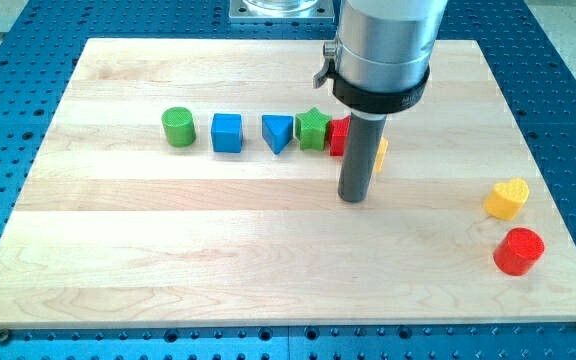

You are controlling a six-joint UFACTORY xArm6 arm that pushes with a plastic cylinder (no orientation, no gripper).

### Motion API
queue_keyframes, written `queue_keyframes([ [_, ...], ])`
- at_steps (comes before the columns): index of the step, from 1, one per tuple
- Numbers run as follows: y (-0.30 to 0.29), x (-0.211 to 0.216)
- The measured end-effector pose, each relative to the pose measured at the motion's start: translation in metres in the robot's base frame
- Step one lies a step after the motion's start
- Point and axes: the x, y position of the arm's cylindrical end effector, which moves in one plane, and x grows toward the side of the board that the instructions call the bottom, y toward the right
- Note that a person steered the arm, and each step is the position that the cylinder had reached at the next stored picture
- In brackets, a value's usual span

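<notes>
- Tip of dark rod resting on the wooden board, just below the right end of a row of blocks; rod standing upright, long axis running top to bottom of the view, grasping nothing, having only a plain end with no parts to open or close.
- Sitting nearest the tip: a red star block and a yellow block, both partly hidden behind the rod, so contact cannot be told and the yellow block's shape cannot be made out.
- Lining up across the board from the view's left: green cylinder, blue cube, blue triangle block pointing its narrow end toward the view's bottom, green star block touching the red star.
- Lying well apart near the board's right edge: a yellow heart-shaped block, with a red cylinder just below it.
- Filling the view's top: the arm's wide grey metal collar above the rod.
- Lying under the board: a blue perforated metal table, showing on all sides.
- Showing at the top edge, behind the board: a grey metal base plate.
</notes>
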Motion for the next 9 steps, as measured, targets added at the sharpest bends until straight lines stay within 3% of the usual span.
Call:
queue_keyframes([
  [2, 0.021, -0.041],
  [3, 0.066, -0.063],
  [4, 0.076, -0.111],
  [5, 0.104, -0.102],
  [6, 0.126, -0.12],
  [8, 0.147, -0.06],
  [9, 0.13, -0.079],
])
